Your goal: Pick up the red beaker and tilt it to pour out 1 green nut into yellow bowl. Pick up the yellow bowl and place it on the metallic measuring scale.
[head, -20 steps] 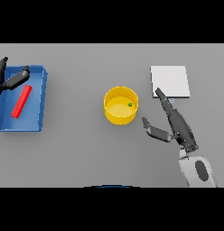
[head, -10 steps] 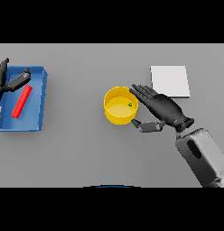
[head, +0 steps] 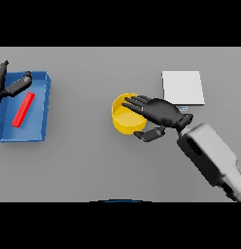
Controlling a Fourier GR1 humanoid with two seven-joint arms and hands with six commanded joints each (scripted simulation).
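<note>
the step in hand looks like the second one — taking hold of the yellow bowl (head: 126, 120), which sits on the grey desk (head: 93, 165) near the centre of the frame. the right hand (head: 159, 113) reaches in from the lower right and lies over the bowl's right side, fingers spread fairly wide across the rim and the thumb hooked low outside the wall; it brackets the bowl but i judge the hold not yet closed. the next move calls for the fingers and thumb to close on the wall, then a lift and a carry up and to the right, to the pale square measuring scale (head: 182, 87) that lies just beyond the hand. the green nut cannot be made out — the hand covers much of the bowl's inside. at the far left of the frame the red beaker (head: 23, 110) lies in a blue tray (head: 42, 109); the left hand (head: 8, 85) shows at the tray's upper corner, partly cut by the frame edge, fingers loosely apart and holding nothing that i can see.
</note>
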